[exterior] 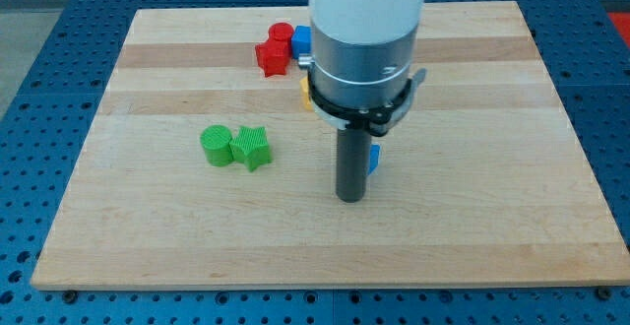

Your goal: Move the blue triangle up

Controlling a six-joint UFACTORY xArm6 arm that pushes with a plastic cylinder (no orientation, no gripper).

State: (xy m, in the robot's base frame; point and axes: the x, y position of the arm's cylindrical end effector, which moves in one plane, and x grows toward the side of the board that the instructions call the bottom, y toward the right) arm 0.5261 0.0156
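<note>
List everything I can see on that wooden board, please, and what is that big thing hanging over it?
Wooden board: one, pale wood, filling most of the view, lying on a blue perforated table.
Green blocks: two, touching side by side at the view's left of centre; a rounded one and a star-like one.
Red blocks: two, near the view's top; a star-like one and a rounded one behind it.
Blue block: one, beside the red ones, partly hidden by the arm.
Yellow block: one sliver, mostly hidden behind the arm.
Blue triangle: one, only a sliver showing just right of the rod.
My arm: one, white and grey.
My tip: one dark rod end, right beside the blue triangle.
</note>
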